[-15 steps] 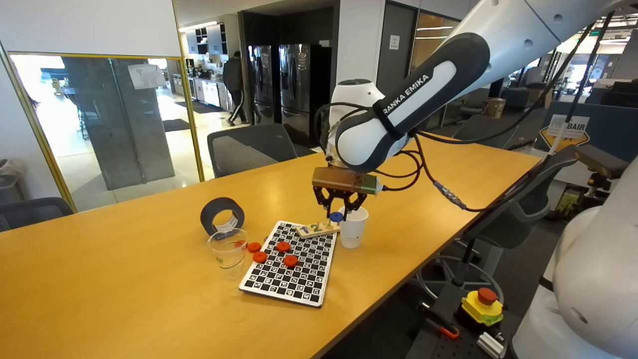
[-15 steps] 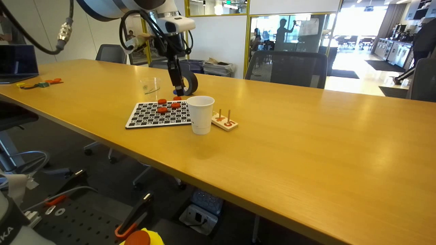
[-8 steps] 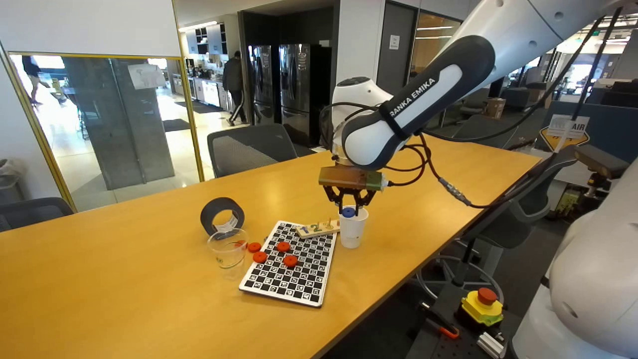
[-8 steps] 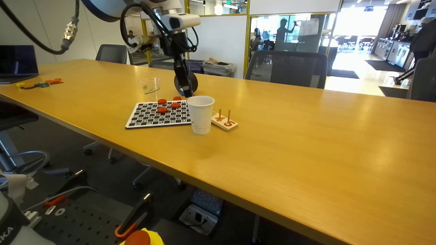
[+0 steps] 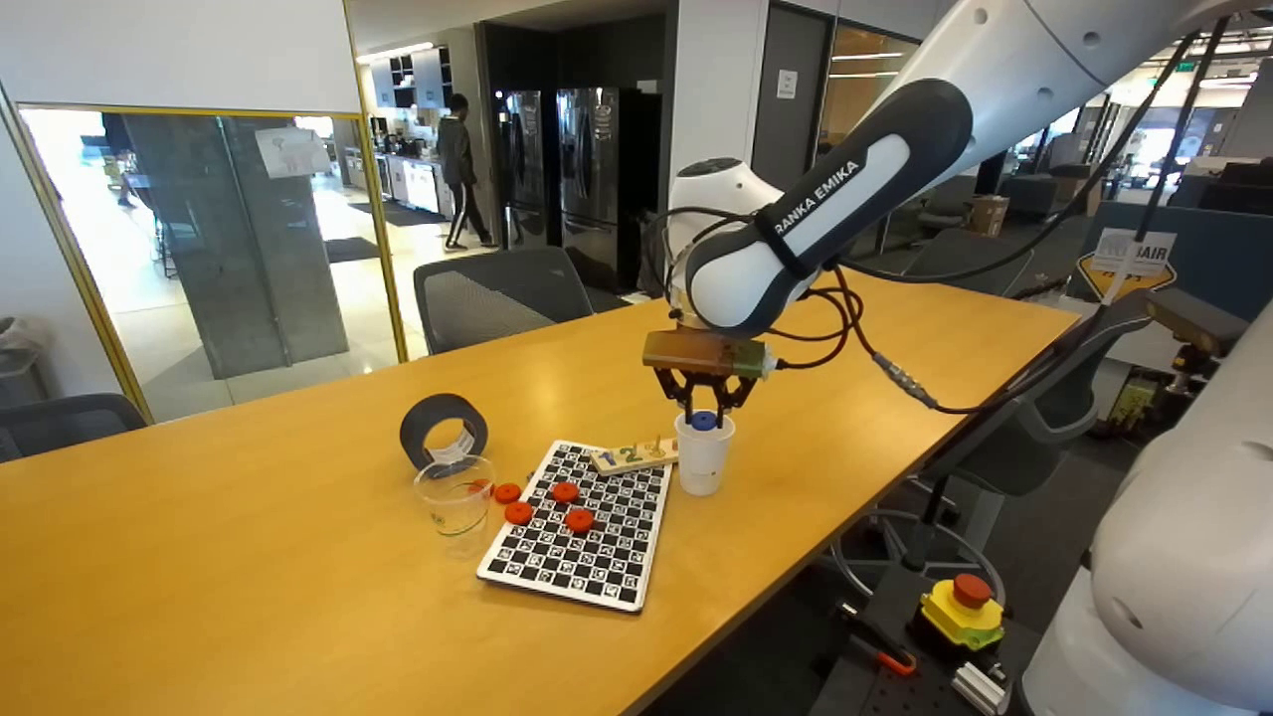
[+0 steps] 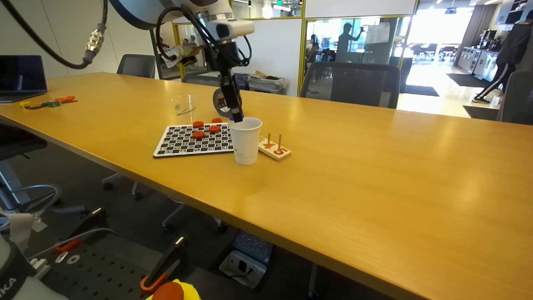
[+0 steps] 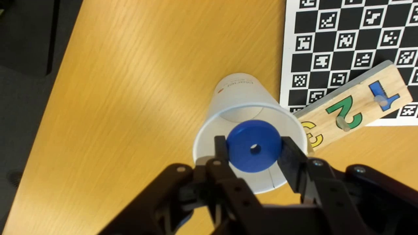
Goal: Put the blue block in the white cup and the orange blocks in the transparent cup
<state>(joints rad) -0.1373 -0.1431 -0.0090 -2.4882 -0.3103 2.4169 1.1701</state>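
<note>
My gripper [image 7: 254, 146] is shut on the blue block [image 7: 253, 133], a round disc with a centre hole, gripped at its sides. In the wrist view the disc lies in front of the open mouth of the white cup [image 7: 236, 91]. An exterior view has the blue block [image 5: 703, 421] at about the height of the upright white cup's [image 5: 702, 465] rim; how far inside I cannot tell. Orange blocks [image 5: 580, 520] lie flat on and beside the checkered board, several of them. One shows through the wall of the transparent cup [image 6: 183, 104], which stands upright.
The checkered board [image 5: 617, 572] lies flat on the table. A wooden number board with pegs [image 6: 277, 152] sits close against the white cup. A black tape roll [image 5: 413, 438] stands behind the transparent cup. A laptop [image 6: 21, 79] is at the table's far end.
My gripper has carried the blue block from beside the white cup to over its mouth, moving right in both exterior views. Cups and orange blocks have stayed put.
</note>
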